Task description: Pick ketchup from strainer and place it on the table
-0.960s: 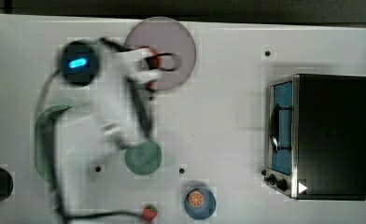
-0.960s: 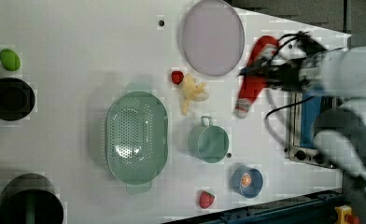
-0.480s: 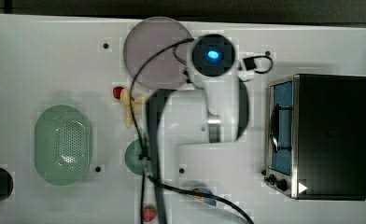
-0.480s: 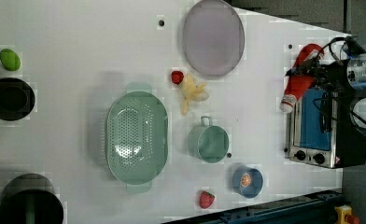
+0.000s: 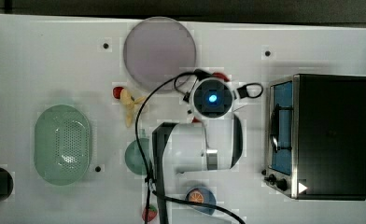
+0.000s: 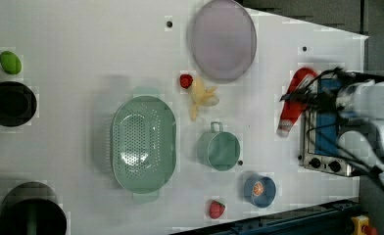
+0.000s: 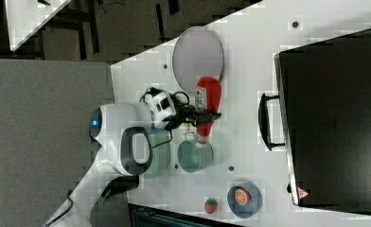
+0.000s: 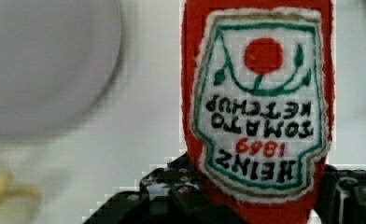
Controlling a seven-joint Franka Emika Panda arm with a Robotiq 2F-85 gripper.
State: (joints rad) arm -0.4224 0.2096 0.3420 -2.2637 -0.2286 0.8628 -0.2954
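Note:
My gripper (image 7: 201, 113) is shut on the ketchup (image 7: 207, 101), a red squeeze bottle with a white-and-red label. The ketchup (image 6: 294, 100) lies level over the table (image 6: 82, 49), between the grey plate and the oven, cap end toward the left view's bottom. In the wrist view the label of the ketchup (image 8: 260, 107) stands close, with the black fingers (image 8: 172, 189) on either side of it. Whether the bottle touches the table I cannot tell. The pale green strainer (image 5: 62, 144) sits empty at the top view's left, far from the gripper (image 6: 300, 95).
A grey plate (image 5: 161, 51) lies just beyond the wrist. A black toaster oven (image 5: 321, 135) stands at the top view's right. A teal cup (image 6: 219, 149), a banana (image 6: 202, 95), two strawberries, a blue bowl (image 6: 259, 190) and black cups are around.
The arm has swung from beside the grey plate toward the oven and then a little back, carrying the ketchup. The grip on the bottle is unchanged.

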